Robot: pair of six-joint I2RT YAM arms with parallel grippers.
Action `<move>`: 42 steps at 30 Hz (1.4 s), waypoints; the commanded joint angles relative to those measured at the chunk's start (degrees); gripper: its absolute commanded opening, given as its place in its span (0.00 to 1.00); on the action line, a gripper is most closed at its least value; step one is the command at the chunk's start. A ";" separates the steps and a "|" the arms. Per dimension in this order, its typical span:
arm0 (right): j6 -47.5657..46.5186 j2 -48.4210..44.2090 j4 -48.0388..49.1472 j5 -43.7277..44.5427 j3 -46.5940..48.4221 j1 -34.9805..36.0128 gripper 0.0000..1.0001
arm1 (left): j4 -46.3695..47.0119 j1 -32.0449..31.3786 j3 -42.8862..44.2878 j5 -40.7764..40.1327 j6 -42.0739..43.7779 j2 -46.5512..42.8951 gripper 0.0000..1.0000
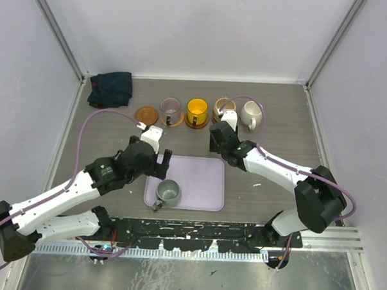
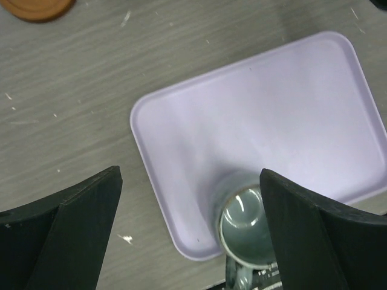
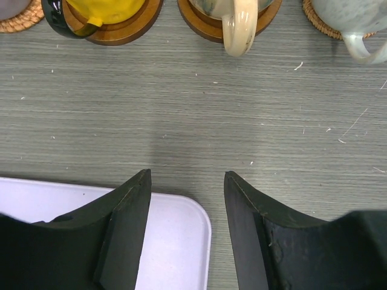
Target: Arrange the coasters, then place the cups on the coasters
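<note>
Along the back stand a bare brown coaster [image 1: 145,114], then the mauve-pink cup [image 1: 171,110], yellow cup [image 1: 197,110], tan cup [image 1: 223,109] and cream-white cup [image 1: 249,113], each on a coaster. The grey-green cup [image 1: 167,193] stands upright on the lavender tray [image 1: 202,177], at its near left corner. My left gripper [image 1: 160,168] hangs wide open above the tray's far left corner. In the left wrist view the grey-green cup [image 2: 245,226] sits just inside the right finger [image 2: 314,235]. My right gripper [image 3: 187,176] is open and empty over the tray's far right corner [image 3: 181,241], short of the yellow cup [image 3: 106,9] and tan cup [image 3: 233,18].
A dark folded cloth [image 1: 110,89] lies in the back left corner. White walls close the table in on three sides. The tray fills the middle near the arm bases.
</note>
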 commanded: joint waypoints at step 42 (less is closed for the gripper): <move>2.50 1.22 1.64 -3.16 -0.05 -0.08 0.56 | -4.04 -19.75 -15.30 4.71 -19.96 -0.87 0.69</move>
